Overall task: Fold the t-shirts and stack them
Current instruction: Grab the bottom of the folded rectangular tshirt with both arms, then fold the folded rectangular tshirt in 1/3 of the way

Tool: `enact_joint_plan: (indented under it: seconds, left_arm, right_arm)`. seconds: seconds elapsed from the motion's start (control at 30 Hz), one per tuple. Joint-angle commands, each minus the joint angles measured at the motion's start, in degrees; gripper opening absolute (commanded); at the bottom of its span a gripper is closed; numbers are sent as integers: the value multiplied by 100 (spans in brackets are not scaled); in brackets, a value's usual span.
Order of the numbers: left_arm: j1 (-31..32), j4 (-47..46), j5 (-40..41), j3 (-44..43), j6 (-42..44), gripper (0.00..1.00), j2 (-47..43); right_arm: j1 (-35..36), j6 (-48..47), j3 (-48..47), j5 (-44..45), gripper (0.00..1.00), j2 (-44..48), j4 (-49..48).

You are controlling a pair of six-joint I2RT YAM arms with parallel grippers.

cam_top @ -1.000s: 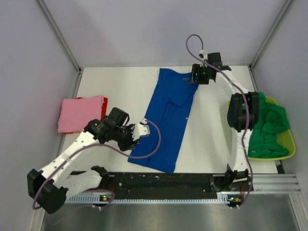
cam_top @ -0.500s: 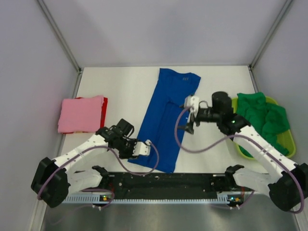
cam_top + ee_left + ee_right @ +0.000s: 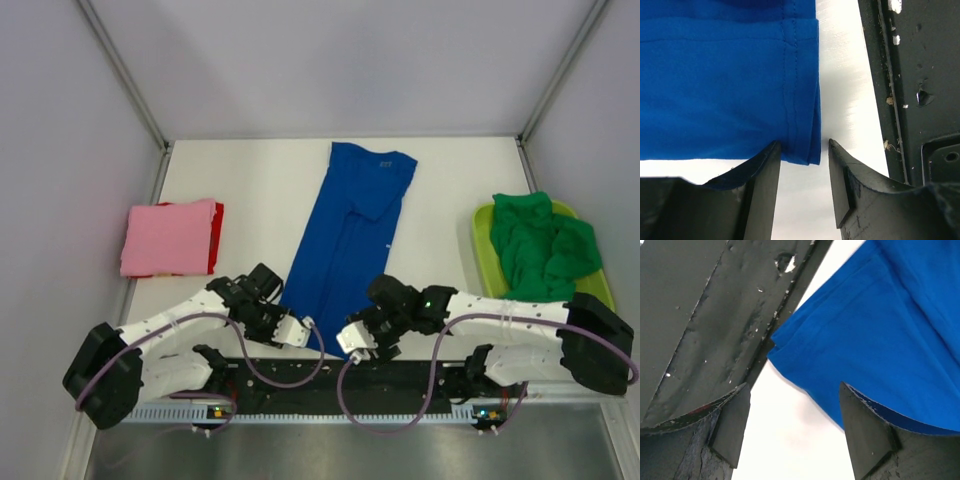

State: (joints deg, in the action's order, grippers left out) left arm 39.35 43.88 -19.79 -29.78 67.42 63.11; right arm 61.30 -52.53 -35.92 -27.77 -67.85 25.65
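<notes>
The royal-blue t-shirt (image 3: 345,235) lies folded into a long strip down the table's middle, collar at the far end. My left gripper (image 3: 298,331) is open at the near left hem corner. In the left wrist view the gripper (image 3: 804,145) has that corner (image 3: 802,152) between its fingertips. My right gripper (image 3: 354,340) is open at the near right hem corner. In the right wrist view the gripper (image 3: 792,387) is just in front of the blue hem (image 3: 865,335). A folded pink t-shirt (image 3: 168,236) lies at the left. Green t-shirts (image 3: 545,245) fill the basket.
The lime-green basket (image 3: 482,252) stands at the right edge. Something red (image 3: 217,228) shows under the pink t-shirt. The black base rail (image 3: 340,382) runs along the near edge just on the near side of both grippers; it also shows in the left wrist view (image 3: 910,75) and the right wrist view (image 3: 700,315).
My right arm swung from the shirt's far collar end down to the near right hem corner. My left gripper moved nearer along the shirt's left edge to the near left corner.
</notes>
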Motion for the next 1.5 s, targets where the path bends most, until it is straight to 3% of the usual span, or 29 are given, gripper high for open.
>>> enact_joint_plan:
  seconds: [0.0,0.17,0.3,0.5,0.53,0.57,0.67,0.83,1.03,1.17,1.47]
  left_arm:
    - [99,-309,151,157,0,47,87]
    - [169,-476,370,157,-185,37,254]
    - [274,-468,336,157,-360,22,359]
    - [485,-477,353,148,-598,0,404]
    - [529,-468,336,96,-694,0,421]
    - [582,-459,318,43,-799,0,439]
    - [714,-459,283,-229,-1308,0,509]
    - [723,-161,362,-809,-1661,0,316]
    - [627,-240,1196,-2028,-2364,0,771]
    - [416,-178,1442,-3031,-2602,0,1675]
    - [-577,542,1654,-5992,-2997,0,4242]
  right_arm:
    - [409,67,33,526,69,-377,-1008]
    - [663,182,-2,589,58,-842,-1431]
    - [822,-133,-248,263,50,-1308,-686]
    - [840,-574,-187,500,51,-1274,-174]
    - [849,-522,-205,474,48,-1318,-192]
    - [849,-486,-239,422,42,-1388,-183]
    - [849,-468,-397,264,0,-1485,53]
    - [630,-92,-345,413,0,-784,309]
    - [-748,770,-696,229,0,-149,116]
    - [-1628,1183,-855,306,0,-193,-191]
    - [-3123,1851,-1084,772,0,-1045,-2080]
